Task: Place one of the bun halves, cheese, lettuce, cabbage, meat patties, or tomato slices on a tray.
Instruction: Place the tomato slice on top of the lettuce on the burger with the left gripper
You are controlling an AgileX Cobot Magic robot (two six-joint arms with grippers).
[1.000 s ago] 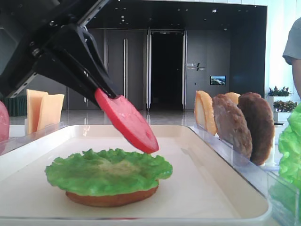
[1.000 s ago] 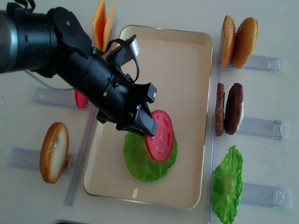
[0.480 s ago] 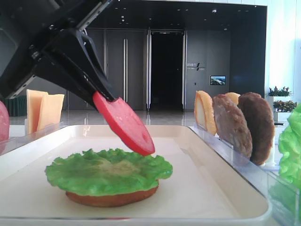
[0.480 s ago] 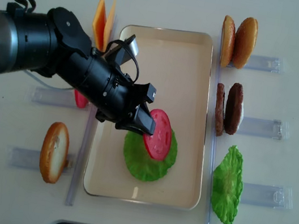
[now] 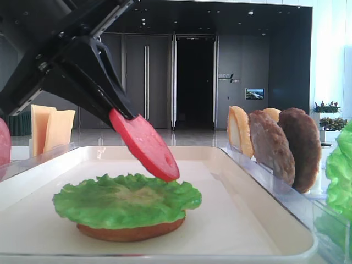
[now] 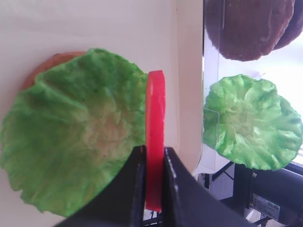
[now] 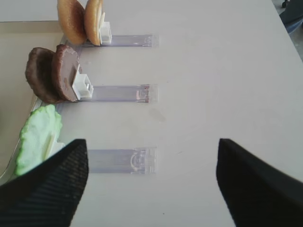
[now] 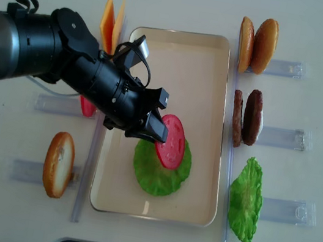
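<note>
My left gripper (image 8: 155, 131) is shut on a red tomato slice (image 8: 172, 141), pinching its edge between both fingers (image 6: 138, 189). The slice (image 5: 146, 146) hangs tilted, its lower edge right at the green lettuce (image 5: 121, 199); I cannot tell whether they touch. That lettuce (image 8: 158, 171) lies on a bun half (image 5: 131, 232) inside the cream tray (image 8: 184, 56). My right gripper (image 7: 151, 184) is open over bare table beside a clear holder (image 7: 120, 161), holding nothing.
Right of the tray stand bun halves (image 8: 256, 45), meat patties (image 8: 246, 116) and another lettuce leaf (image 8: 246, 199) in clear holders. Left of it are cheese slices (image 8: 109, 25), a second tomato slice (image 8: 86, 107) and a bun half (image 8: 58, 164).
My left gripper has shifted slightly left with the tomato slice, bringing its lower edge a little closer to the lettuce. Nothing else moved.
</note>
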